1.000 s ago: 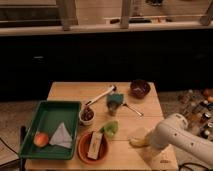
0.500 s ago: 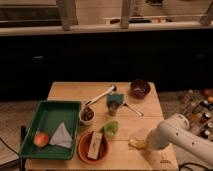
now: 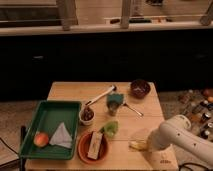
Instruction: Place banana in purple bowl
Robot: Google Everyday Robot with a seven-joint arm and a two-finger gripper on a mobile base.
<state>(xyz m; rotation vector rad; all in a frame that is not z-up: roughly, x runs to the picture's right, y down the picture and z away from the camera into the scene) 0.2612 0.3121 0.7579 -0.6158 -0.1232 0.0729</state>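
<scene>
The banana (image 3: 136, 145), pale yellow, lies on the wooden table (image 3: 70, 91) near its front right corner. My gripper (image 3: 148, 144) is at the end of the white arm (image 3: 176, 134), right against the banana's right end. The arm's bulk hides how it meets the fruit. The purple bowl (image 3: 140, 88), dark and deep-sided, stands at the table's far right, well behind the banana.
A green tray (image 3: 47, 114) at the left holds a red-orange apple (image 3: 41, 139) and a white napkin (image 3: 61, 135). An orange dish (image 3: 82, 150), a white cup-like bowl (image 3: 87, 115), a green object (image 3: 114, 100), a white utensil (image 3: 100, 95) and a spoon (image 3: 131, 108) stand mid-table.
The arm's end and the banana have shifted slightly toward the table's front edge. Everything else stays where it was.
</scene>
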